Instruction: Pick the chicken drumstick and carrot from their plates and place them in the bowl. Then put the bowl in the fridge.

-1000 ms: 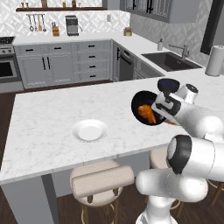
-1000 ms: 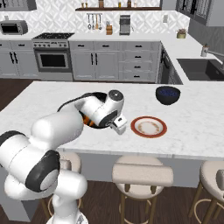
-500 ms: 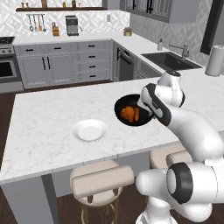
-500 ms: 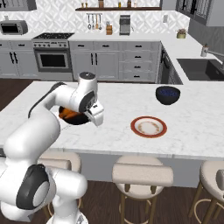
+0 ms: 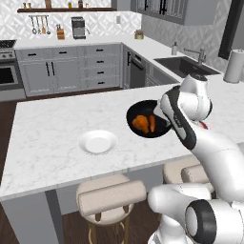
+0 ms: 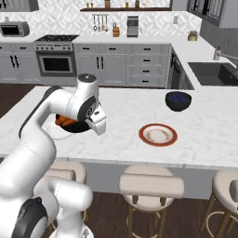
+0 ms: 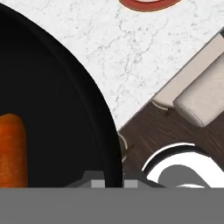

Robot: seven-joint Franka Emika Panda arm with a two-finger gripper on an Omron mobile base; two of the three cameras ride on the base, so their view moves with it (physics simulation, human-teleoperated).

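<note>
So in the left base view, going left to right: the plain white plate [image 5: 97, 142] sits on the marble counter [image 5: 52, 124] left of center, and just right of center I've got the black bowl [image 5: 148, 119] lifted above the counter. The chicken drumstick [image 5: 140, 123] and the carrot [image 5: 152, 123] lie side by side inside it. My gripper [image 5: 167, 120] is pinched tight on the bowl's right rim, my white arm covering most of it. In the right base view the bowl [image 6: 70, 123] peeks out at mid-left behind my arm, the red-rimmed plate [image 6: 158, 135] sits right of center, and the dark blue bowl [image 6: 178, 100] is up and to its right. In the hand view the bowl wall covers the left and the carrot [image 7: 12, 148] shows at the left edge.
</note>
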